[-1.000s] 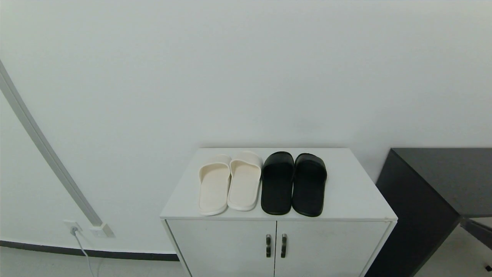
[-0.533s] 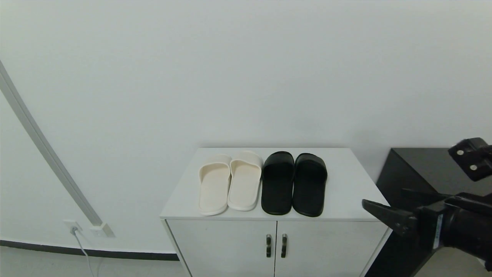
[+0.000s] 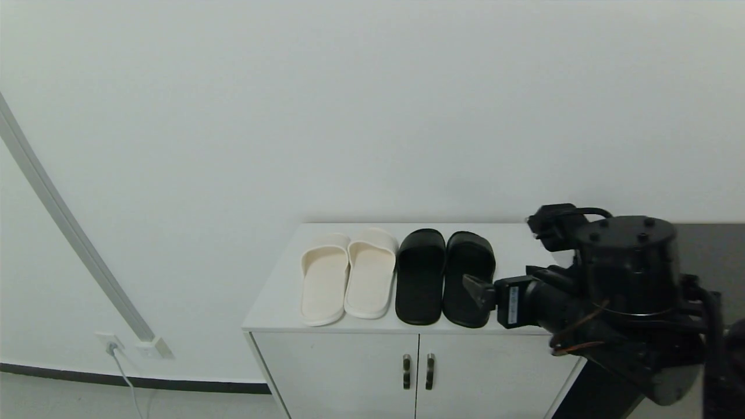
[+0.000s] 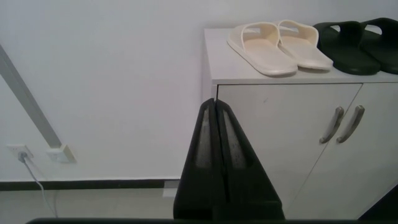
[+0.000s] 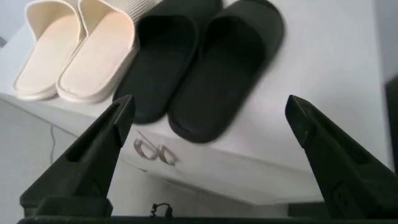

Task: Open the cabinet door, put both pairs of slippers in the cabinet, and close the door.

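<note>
Nearest, the left gripper [image 4: 216, 107] sits low in front of the low white two-door cabinet [image 3: 326, 372], off its near left corner. Its two black fingers are pressed together with nothing between them. The right gripper [image 5: 208, 106] is higher, over the near right part of the cabinet top. Its black fingers [image 5: 106, 134] are spread wide and hold nothing, and its own wrist view shows the black pair lying between them. In the head view one fingertip [image 3: 474, 289] shows in front of the heel of the rightmost black slipper, and I cannot tell whether it touches.

Both cabinet doors [image 3: 495, 372] are shut, with two dark metal bar handles [image 3: 406, 371] upright side by side at the middle seam.

On the cabinet top all four slippers lie flat in one row, heels at the near edge and toes toward the wall. The pair of cream rubbery slide slippers [image 3: 343, 279] is on the left and the pair of black rubbery slide slippers [image 3: 420, 285] is on the right. The inner cream slipper and the inner black one touch along their sides.

Right of the cabinet stands a black table [image 3: 722, 244], partly hidden by the right arm. Behind everything is a plain white wall [image 3: 372, 116]. On its left a grey strip [image 3: 58, 215] slants down to a white wall socket [image 3: 109, 342] — a cable hangs from it, low near the dark skirting
</note>
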Available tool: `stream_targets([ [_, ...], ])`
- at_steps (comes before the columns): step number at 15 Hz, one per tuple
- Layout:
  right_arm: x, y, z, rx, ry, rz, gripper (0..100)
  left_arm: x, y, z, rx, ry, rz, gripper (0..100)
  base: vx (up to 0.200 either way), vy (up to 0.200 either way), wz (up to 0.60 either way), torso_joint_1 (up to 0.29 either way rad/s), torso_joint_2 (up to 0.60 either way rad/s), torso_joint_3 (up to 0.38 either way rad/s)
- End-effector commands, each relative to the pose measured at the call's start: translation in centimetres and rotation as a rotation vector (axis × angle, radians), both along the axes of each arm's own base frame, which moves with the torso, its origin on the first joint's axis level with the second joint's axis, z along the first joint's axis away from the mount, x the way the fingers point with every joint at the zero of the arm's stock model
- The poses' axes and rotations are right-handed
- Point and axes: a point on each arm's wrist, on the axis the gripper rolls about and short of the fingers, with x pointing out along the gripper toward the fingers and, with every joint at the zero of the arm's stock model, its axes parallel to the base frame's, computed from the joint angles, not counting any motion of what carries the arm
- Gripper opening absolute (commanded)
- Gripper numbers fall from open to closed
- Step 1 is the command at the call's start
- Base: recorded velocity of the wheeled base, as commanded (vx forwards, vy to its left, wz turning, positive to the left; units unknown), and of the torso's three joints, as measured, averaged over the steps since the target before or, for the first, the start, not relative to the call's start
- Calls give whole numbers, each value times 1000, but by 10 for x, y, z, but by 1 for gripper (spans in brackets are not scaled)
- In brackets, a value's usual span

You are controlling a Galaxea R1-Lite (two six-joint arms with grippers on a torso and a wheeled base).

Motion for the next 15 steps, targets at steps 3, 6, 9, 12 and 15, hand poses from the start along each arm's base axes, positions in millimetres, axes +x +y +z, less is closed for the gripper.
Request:
stream_targets([
  [3, 44, 59, -25, -33, -5, -66, 100, 0, 0, 0, 0, -2, 1, 0, 0, 0, 0, 0, 0, 0],
  [6, 66, 81, -45, -71, -19, -158, 100, 0, 0, 0, 0, 1, 1, 0, 0, 0, 0, 0, 0, 0],
  [9, 78, 90, -58, -97, -22, -209, 100, 0, 0, 0, 0, 0, -1, 0, 0, 0, 0, 0, 0, 0],
  [12, 102, 90, -64, -77, -29, -263, 100, 0, 0, 0, 0, 0, 1, 0, 0, 0, 0, 0, 0, 0],
  [15, 124, 87, -69, -65, -36, -302, 100, 0, 0, 0, 0, -2, 1, 0, 0, 0, 0, 0, 0, 0],
])
